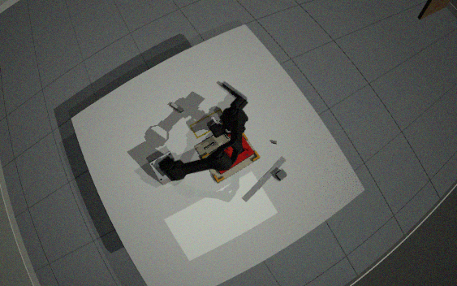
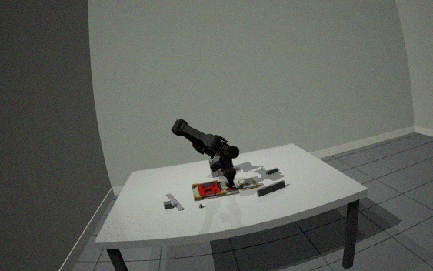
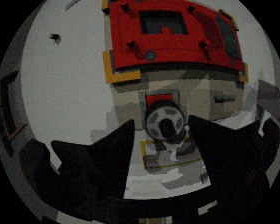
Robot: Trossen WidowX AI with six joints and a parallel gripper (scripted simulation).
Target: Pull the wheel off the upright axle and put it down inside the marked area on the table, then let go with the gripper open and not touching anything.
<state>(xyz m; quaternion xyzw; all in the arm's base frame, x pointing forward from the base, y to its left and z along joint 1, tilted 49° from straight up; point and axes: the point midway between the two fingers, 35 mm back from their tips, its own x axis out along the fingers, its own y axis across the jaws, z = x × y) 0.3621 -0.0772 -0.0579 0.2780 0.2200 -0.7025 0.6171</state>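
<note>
Between the open fingers of the gripper [image 3: 163, 137], wrist view only: grey wheel [image 3: 165, 123] on its axle, just below the red board [image 3: 171, 32]. Jaws wide, gripping nothing. Top view hides the wheel beneath the arm [image 1: 234, 122].
</note>
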